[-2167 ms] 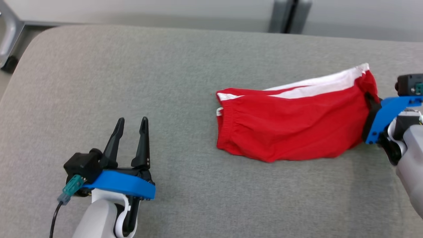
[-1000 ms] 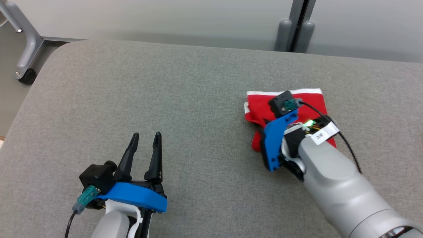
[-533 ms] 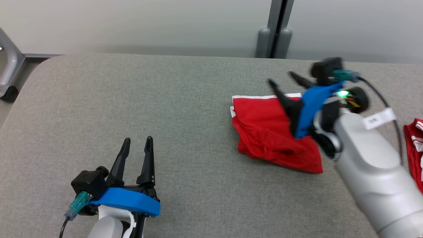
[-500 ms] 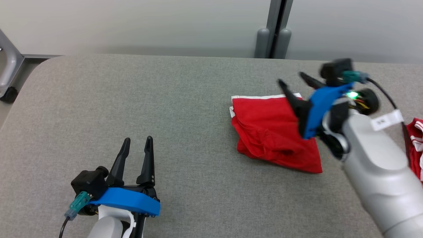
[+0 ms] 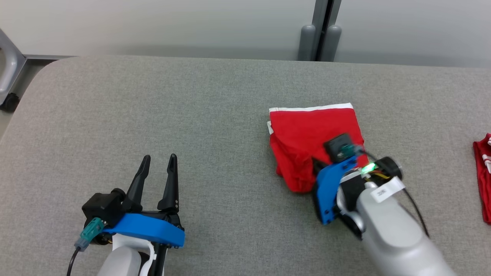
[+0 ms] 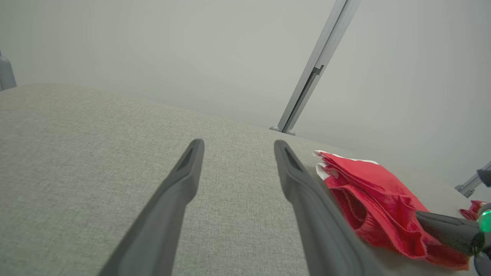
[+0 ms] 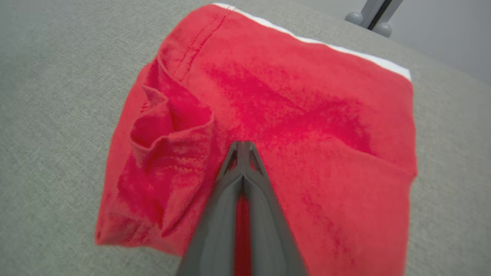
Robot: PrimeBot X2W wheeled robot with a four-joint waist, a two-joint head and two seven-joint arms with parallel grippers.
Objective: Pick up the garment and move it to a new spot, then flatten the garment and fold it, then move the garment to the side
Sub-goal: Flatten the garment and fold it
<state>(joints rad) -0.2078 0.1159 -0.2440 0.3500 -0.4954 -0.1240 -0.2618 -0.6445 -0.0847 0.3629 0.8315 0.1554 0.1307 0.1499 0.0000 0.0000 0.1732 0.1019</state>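
Observation:
The red garment [image 5: 307, 130] with a white edge lies folded into a small rectangle right of the middle of the grey padded table [image 5: 153, 107]; it also shows in the left wrist view [image 6: 368, 184] and the right wrist view [image 7: 287, 96]. My right gripper [image 5: 315, 165] is low over the garment's near edge, shut. In the right wrist view [image 7: 242, 145] its fingertips meet on top of the red cloth, with no fold visibly pinched. My left gripper [image 5: 158, 158] rests open near the table's front left, with nothing between its fingers [image 6: 184, 180].
Another red piece of cloth [image 5: 482, 172] lies at the table's right edge. A grey post [image 5: 320, 38] stands behind the far edge, and a metal frame with a castor [image 5: 9, 101] is at the far left. Bare grey table stretches between the two grippers.
The right gripper, open and raised over the garment's right side half a second ago, has come down to the garment's near edge and shut. The left arm has not moved.

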